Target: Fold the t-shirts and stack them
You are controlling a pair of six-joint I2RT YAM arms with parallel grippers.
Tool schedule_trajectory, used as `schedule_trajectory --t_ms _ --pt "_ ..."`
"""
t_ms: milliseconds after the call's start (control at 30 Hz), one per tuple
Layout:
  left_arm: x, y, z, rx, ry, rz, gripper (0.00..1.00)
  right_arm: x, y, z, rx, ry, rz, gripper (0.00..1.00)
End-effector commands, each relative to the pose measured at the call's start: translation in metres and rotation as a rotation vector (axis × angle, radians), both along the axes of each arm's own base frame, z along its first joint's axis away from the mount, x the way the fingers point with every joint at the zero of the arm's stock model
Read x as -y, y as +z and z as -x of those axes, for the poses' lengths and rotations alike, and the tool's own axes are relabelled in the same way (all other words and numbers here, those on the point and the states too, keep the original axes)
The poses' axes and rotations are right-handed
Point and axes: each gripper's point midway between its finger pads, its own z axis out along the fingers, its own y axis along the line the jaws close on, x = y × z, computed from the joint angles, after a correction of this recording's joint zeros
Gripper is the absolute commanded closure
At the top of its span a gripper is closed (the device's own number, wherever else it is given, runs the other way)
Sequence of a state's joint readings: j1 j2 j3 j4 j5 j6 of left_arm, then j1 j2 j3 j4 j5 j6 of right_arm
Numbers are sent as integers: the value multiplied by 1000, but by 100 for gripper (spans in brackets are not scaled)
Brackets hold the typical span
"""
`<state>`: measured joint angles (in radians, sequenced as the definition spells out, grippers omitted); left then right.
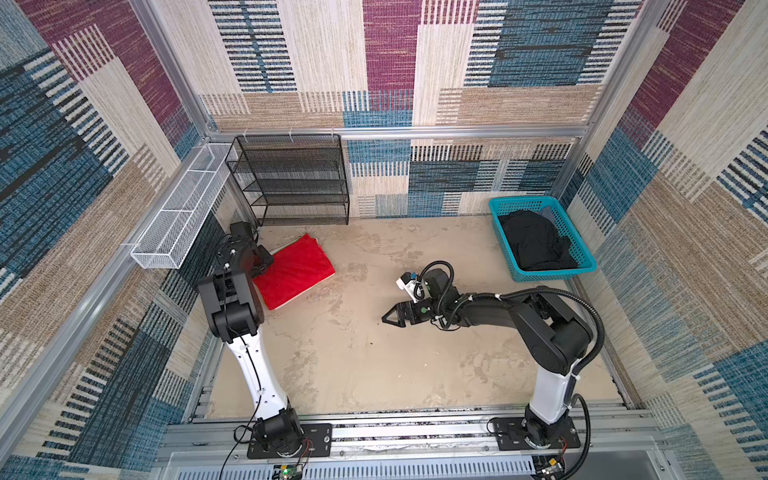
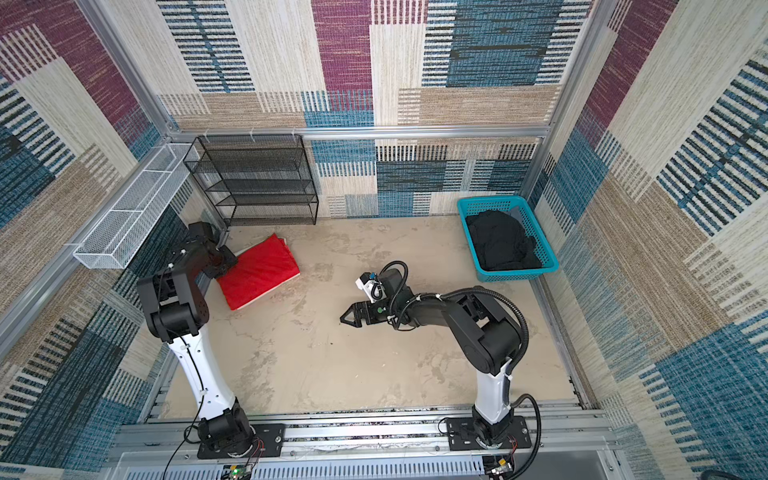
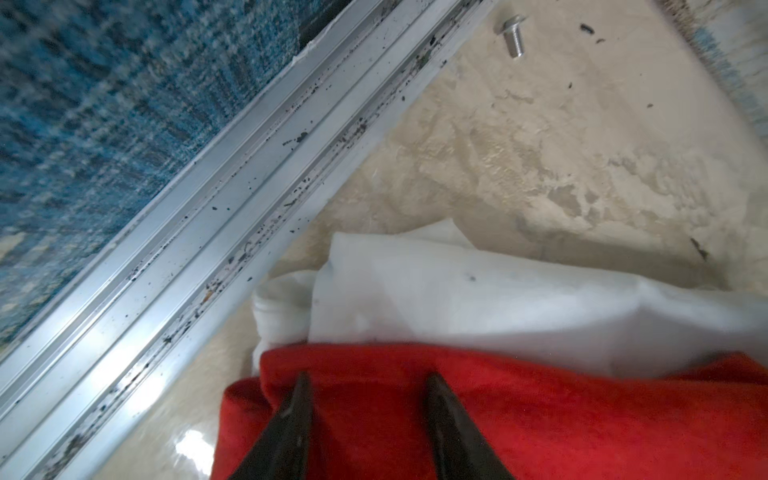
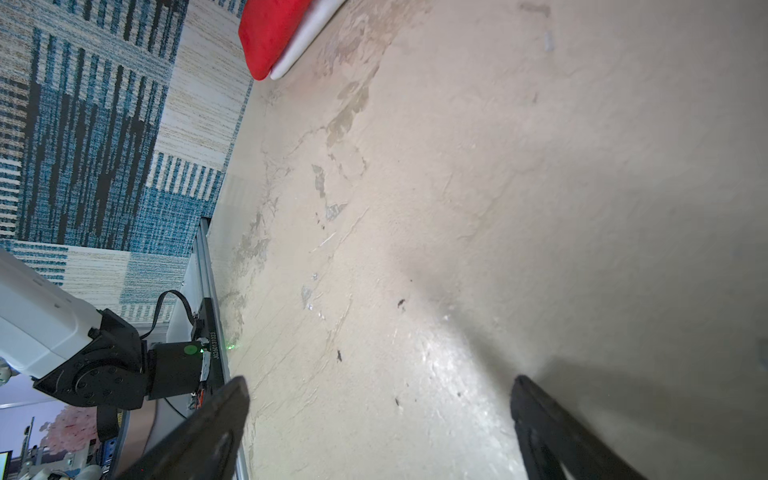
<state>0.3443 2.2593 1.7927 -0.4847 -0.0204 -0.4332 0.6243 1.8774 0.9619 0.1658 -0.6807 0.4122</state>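
Note:
The folded red t-shirt lies at the table's back left, on top of a folded white t-shirt that sticks out past its edges. My left gripper is at the red shirt's left edge. Its fingertips stand apart on the red cloth, which lies flat between them. The black t-shirt is crumpled in the teal basket. My right gripper hovers wide open over the bare middle of the table, holding nothing.
A black mesh shelf stands against the back wall. A white wire basket hangs on the left wall. An aluminium rail runs close beside the shirt stack. A loose screw lies on the table near the corner.

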Motion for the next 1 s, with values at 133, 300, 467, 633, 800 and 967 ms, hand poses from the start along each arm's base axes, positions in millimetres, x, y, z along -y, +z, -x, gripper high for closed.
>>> schedule_trajectory --t_ms 133,300,467,633,800,967 --pt "26 66 -2 135 -77 58 51 -2 35 -16 113 -31 -15 1" --pt "97 104 12 229 -209 179 47 9 66 -28 220 -89 6 1" --pt "183 123 59 308 -351 238 35 30 91 -36 287 -157 18 1" --pt "233 127 124 363 -509 204 11 88 112 -42 353 -306 32 1" --pt "224 119 200 387 -472 107 0 181 129 -42 502 -590 123 1" --pt "167 107 264 376 -214 -143 0 259 149 -21 724 -902 238 1"
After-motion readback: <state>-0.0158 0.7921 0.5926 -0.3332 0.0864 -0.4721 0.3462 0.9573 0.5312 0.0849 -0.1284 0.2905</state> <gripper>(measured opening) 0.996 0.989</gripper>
